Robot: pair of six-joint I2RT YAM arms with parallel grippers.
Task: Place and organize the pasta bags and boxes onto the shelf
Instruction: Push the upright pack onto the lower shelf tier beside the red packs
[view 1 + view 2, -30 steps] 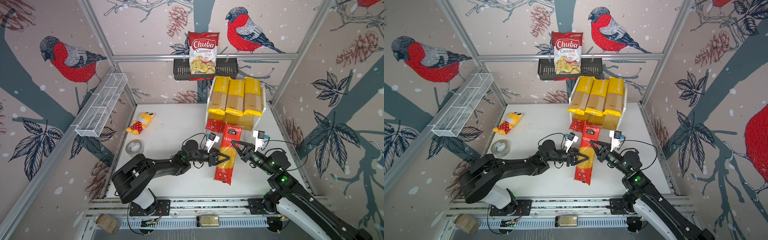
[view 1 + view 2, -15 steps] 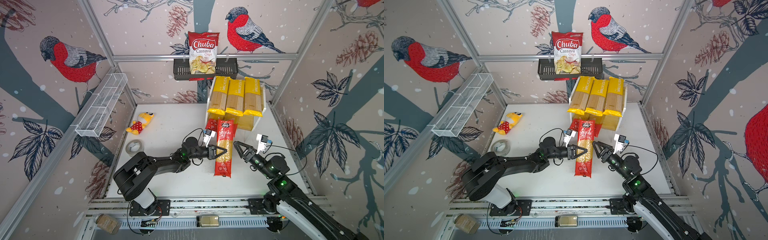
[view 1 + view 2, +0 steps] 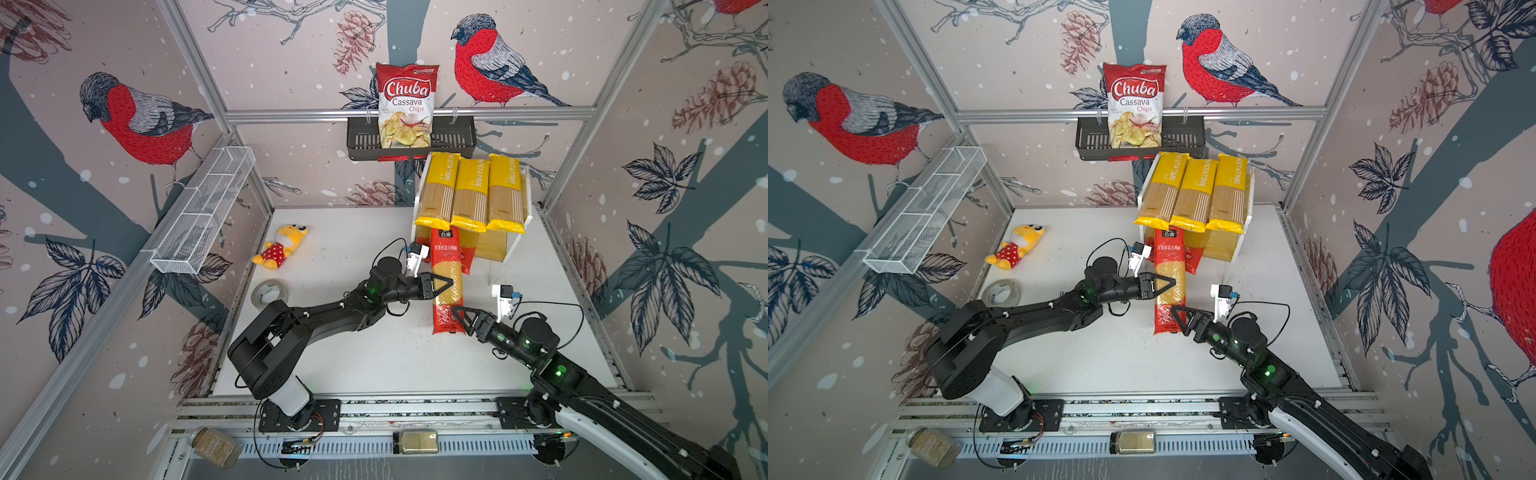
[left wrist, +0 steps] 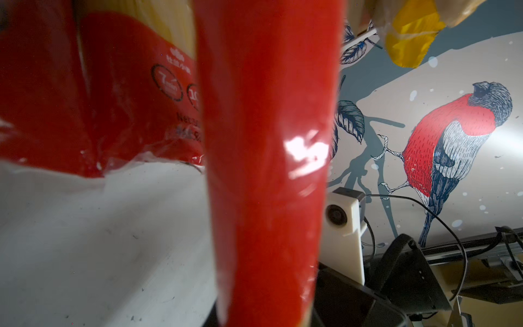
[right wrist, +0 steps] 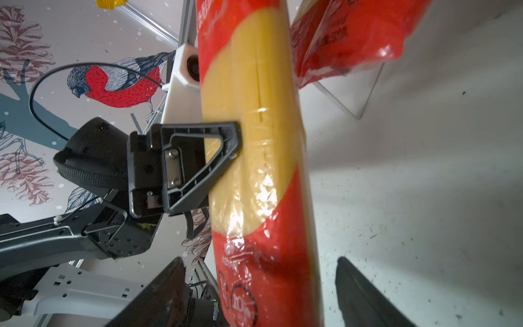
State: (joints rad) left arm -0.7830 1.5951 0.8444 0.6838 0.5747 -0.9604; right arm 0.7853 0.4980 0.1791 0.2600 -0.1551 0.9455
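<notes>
White tabletop [image 3: 353, 365], red-ended packet [image 3: 445, 257] in left hand [image 3: 444, 286].

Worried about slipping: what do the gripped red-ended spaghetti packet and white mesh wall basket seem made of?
Gripped red-ended spaghetti packet: glossy plastic film, shown by glare and wrinkles. White mesh wall basket: likely painted metal wire, a see-through grid.

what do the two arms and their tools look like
The left arm and right arm are black with white base segments, green status lights and looping black cables. The left tool and right tool each have black open triangular fingers beside a white camera block.
</notes>
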